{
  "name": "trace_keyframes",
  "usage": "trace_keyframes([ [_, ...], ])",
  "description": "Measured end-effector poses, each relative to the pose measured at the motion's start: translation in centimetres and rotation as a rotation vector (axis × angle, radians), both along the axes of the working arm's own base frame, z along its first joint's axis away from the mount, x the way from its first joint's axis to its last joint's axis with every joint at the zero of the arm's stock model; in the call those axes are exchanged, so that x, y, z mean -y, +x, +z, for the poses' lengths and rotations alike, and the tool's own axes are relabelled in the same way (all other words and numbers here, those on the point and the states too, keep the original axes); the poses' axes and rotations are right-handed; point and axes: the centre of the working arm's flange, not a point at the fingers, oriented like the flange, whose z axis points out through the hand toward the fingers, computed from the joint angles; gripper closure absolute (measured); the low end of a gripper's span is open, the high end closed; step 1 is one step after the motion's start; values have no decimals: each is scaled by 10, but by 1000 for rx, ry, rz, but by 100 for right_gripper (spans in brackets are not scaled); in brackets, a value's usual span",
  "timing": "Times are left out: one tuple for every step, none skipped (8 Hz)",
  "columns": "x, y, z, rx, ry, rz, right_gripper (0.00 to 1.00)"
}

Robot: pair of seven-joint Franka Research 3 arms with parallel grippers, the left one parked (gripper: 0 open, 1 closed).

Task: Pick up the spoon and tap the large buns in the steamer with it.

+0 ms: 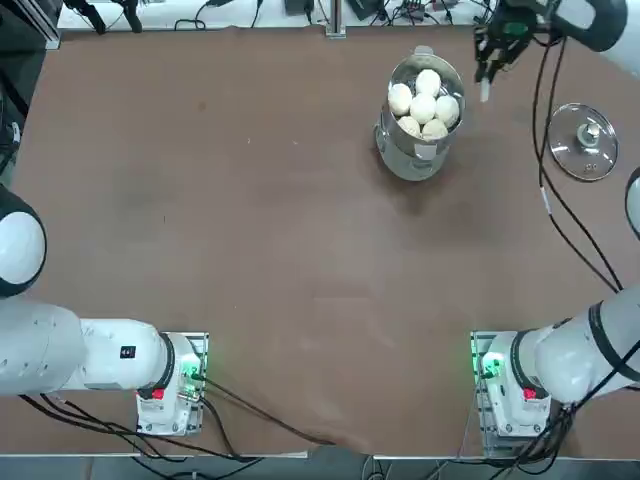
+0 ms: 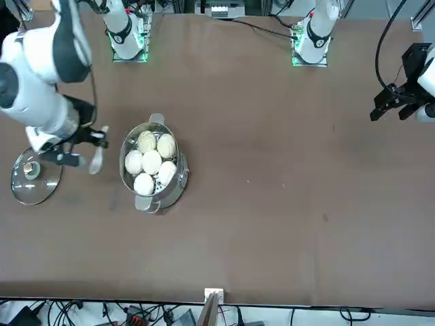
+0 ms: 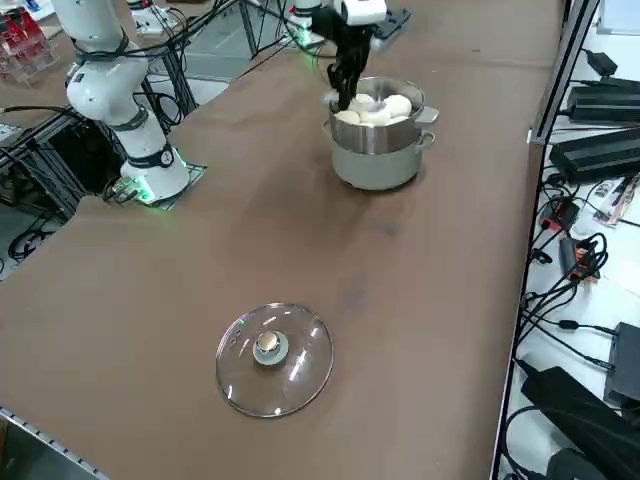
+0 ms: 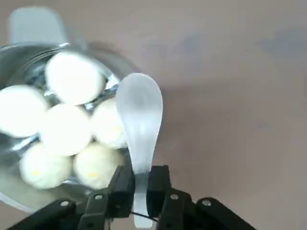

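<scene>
My right gripper (image 4: pixel 140 184) is shut on the handle of the white spoon (image 4: pixel 139 112), whose bowl points away from the fingers. It hangs above the table just beside the steamer (image 1: pixel 412 160), between it and the lid, with the spoon (image 1: pixel 485 92) pointing down below the gripper (image 1: pixel 492 62). Several large buns (image 1: pixel 424 105) fill the shiny steel steamer. In the front view the spoon (image 2: pixel 96 160) hangs clear of the steamer's rim (image 2: pixel 180 178) and the buns (image 2: pixel 151 161). The wrist view has the spoon's bowl close to the nearest buns (image 4: pixel 67 129).
A round glass lid (image 1: pixel 583 141) with a metal knob lies flat on the table at the robot's right of the steamer. It also shows as the lid (image 3: pixel 274 358) near the side camera. Cables run along the far table edge.
</scene>
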Motion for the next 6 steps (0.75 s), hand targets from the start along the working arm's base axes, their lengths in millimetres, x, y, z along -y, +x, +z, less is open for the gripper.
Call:
trace_keyframes([
  [-26,-7,-1,-6,11,7,83],
  [-48,-13,-2,-17,33,13,83],
  [-64,-18,-6,-35,61,15,83],
  [-74,-20,-12,-54,86,13,83],
  [-78,-19,-21,-73,98,9,83],
  [-83,-18,-31,-90,96,10,83],
])
